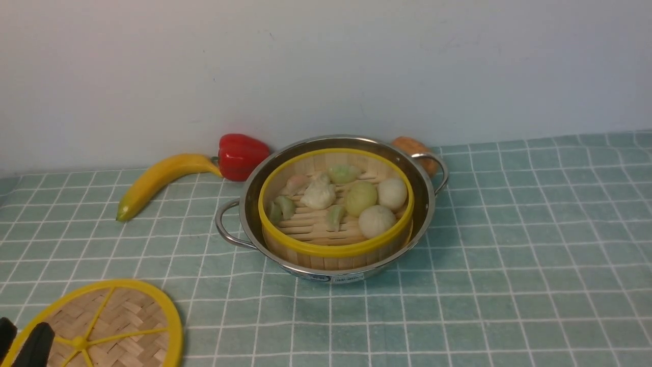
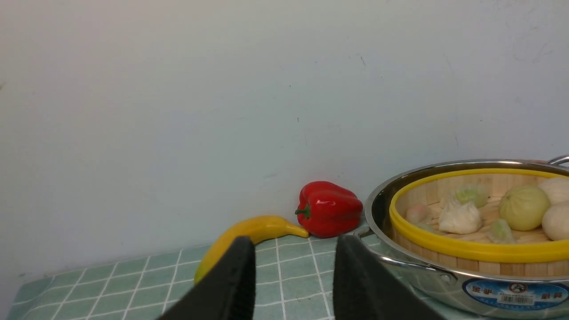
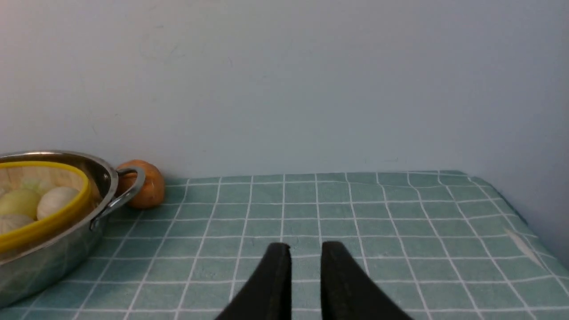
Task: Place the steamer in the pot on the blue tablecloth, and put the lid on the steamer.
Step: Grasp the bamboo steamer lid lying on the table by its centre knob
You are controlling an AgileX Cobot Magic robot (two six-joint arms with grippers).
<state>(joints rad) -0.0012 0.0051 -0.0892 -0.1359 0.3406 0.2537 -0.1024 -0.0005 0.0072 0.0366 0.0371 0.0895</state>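
Nearest, at the front view's lower left corner, the left end effector (image 1: 23, 334) shows two black fingers over the near left edge of the lid (image 1: 109, 318). The wrist view shows them well spread with nothing between them; whether they touch the lid I cannot tell. The lid lies flat on the tablecloth (image 1: 509, 255), knob up, near and to the left of the pot and well apart from it. The right end effector (image 3: 306, 251) hangs well above bare cloth to the right of the pot, fingers parted by only a narrow gap and holding nothing. Farther on, mid-counter, the pot (image 1: 422, 201) stands upright on the cloth with its label facing the robot. The steamer (image 1: 331, 251) sits inside it, uncovered and tipped a little, its yellow rim higher at the near side – buns (image 1: 377, 220) and dumplings (image 1: 319, 194) rest on its slatted floor. Beyond, a banana (image 1: 158, 178) lies left of the pot, its tip meeting a red pepper (image 1: 242, 155), and a brown round thing (image 1: 415, 148) sits behind the pot's right handle – all close to the pale wall (image 1: 326, 66).
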